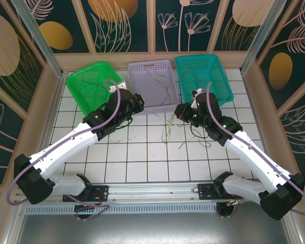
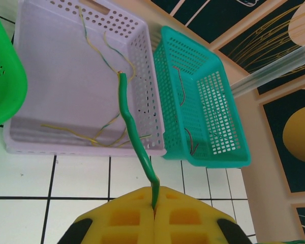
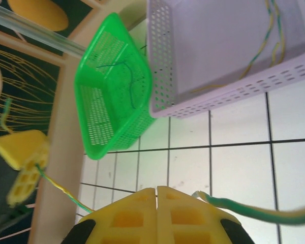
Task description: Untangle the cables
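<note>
Top external view: three baskets stand side by side along the top of a white tiled table (image 1: 142, 162); a green basket (image 1: 79, 84) at upper left, a lavender basket (image 1: 151, 65) in the middle, a teal basket (image 1: 221, 86) at upper right; the left gripper (image 1: 137, 104) and right gripper (image 1: 180, 112) sit just below the lavender basket, near each other; loose cables (image 1: 168, 127), thin yellow and green strands, trail over the tiles between and below them.

Left wrist view: the yellow fingers at bottom centre are pressed together, clamped on a green cable (image 2: 128, 119) that rises from the seam and curves up in front of the lavender basket; thin yellow-and-green strands (image 2: 99, 134) lie inside that basket; dark wires (image 2: 180, 84) lie in the teal basket to its right.

Right wrist view: the yellow fingers at bottom centre are together, nothing visible between them; a green-and-yellow cable (image 3: 254, 212) runs to the lower right edge, its end just beside the right-hand finger; whether it is gripped cannot be told; dark strands (image 3: 129, 86) lie in the green basket.
</note>
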`<state>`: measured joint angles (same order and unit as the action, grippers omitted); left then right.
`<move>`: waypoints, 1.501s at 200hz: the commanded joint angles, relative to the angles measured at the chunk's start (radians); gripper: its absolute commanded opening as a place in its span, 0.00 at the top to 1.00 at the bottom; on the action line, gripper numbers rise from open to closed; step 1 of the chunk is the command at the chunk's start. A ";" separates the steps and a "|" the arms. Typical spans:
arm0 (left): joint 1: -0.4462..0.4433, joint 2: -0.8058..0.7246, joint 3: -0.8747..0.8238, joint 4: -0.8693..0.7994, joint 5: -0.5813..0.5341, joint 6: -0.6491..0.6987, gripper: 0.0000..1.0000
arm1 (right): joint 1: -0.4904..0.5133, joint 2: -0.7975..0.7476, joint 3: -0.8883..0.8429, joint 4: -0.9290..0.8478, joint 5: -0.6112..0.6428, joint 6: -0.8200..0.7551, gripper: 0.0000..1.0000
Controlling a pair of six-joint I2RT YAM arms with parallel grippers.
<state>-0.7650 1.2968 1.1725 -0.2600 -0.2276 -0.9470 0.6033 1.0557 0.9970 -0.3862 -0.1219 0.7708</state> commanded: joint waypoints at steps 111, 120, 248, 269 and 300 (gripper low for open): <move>-0.125 0.094 -0.091 -0.098 -0.073 0.140 1.00 | -0.126 0.018 0.086 -0.069 -0.025 0.150 1.00; -0.130 0.100 -0.101 -0.106 -0.083 0.148 1.00 | -0.151 0.019 0.080 -0.071 -0.054 0.171 1.00; -0.135 -0.047 0.098 -0.256 -0.025 0.027 0.30 | -0.159 0.007 0.035 -0.098 -0.042 0.093 1.00; -0.134 -0.063 0.113 -0.230 0.000 0.065 0.30 | -0.145 0.013 0.042 -0.105 -0.035 0.100 1.00; -0.134 -0.036 0.039 0.006 0.274 0.183 0.40 | -0.118 0.025 0.061 -0.108 -0.023 0.103 1.00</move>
<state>-0.8959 1.2263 1.2625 -0.4034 -0.1669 -0.8516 0.4660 1.0821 1.0424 -0.4801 -0.1646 0.8890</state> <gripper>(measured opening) 0.630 0.051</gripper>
